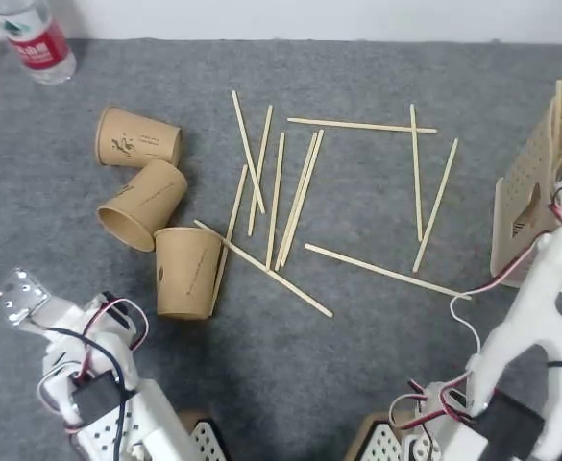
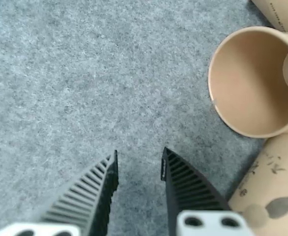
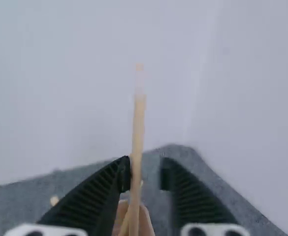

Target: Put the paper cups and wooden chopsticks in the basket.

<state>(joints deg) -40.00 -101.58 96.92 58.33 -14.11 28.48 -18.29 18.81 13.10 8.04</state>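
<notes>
L pincer (image 2: 139, 157) hangs low over bare grey worktop (image 2: 84, 73). Its jaws are part open w/ nothing btwn them. Just off to one side of it lie 3 cups (image 1: 144, 204), all on their sides. The nearest cup (image 2: 272, 187) is close by one jaw, the next cup (image 2: 254, 81) has its mouth turned toward the pincer, and the 3rd is beyond that. Past the cups, loose chopsticks (image 1: 295, 197) lie flat across the worktop, several crossing, one along the nearest cup's side. R pincer (image 3: 144, 164) is at the basket (image 1: 525, 206), well apart from the cups. Its jaws are a little apart, w/ one upright stick (image 3: 138, 123) btwn them. The stick touches one jaw and leaves a gap to the other, so can't tell if it's gripped. Bottle (image 1: 36, 38) is beyond the cups, farthest from both pincers.
</notes>
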